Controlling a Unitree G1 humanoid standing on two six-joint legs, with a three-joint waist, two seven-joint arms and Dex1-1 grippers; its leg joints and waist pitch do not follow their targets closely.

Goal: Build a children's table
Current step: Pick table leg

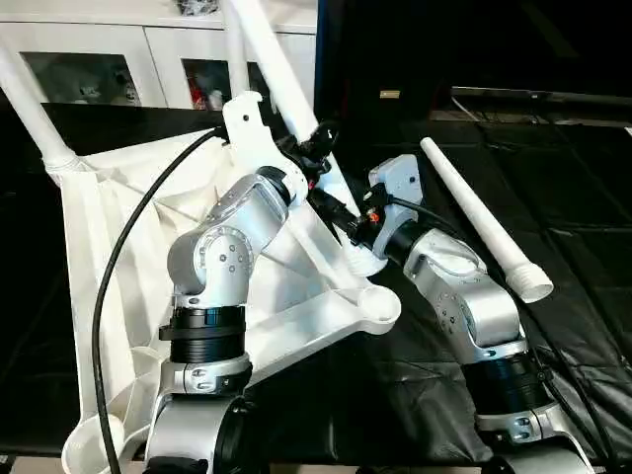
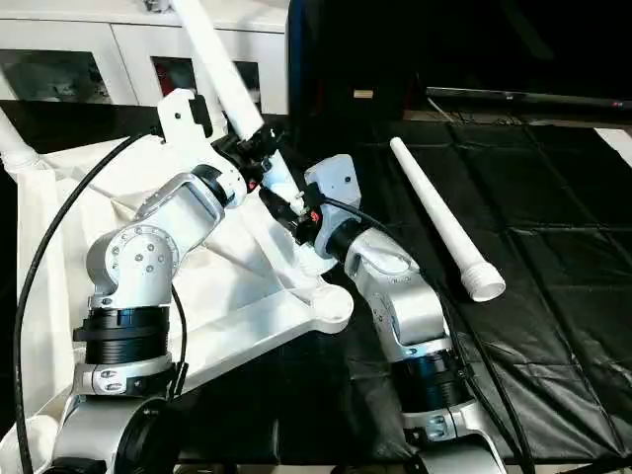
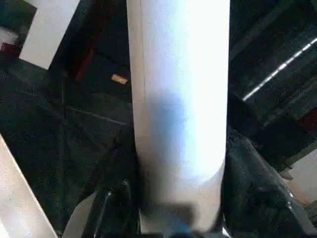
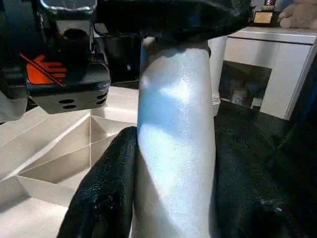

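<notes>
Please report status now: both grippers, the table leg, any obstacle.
Right gripper shut on leg. Left gripper around same leg. Spare leg lies aside; no obstacle seen.

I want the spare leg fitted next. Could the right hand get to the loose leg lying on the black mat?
Probably not yet: the right hand is shut on the leaning leg over the tabletop. The loose leg lies clear beside that arm, so once released the way looks free.

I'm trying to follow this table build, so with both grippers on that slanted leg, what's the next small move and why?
Probably tip the leg upright and press it down. Both the left gripper and right gripper clasp it, its foot hangs near a socket on the tabletop, and it leans. A spare leg lies beside them on the black mat.
</notes>
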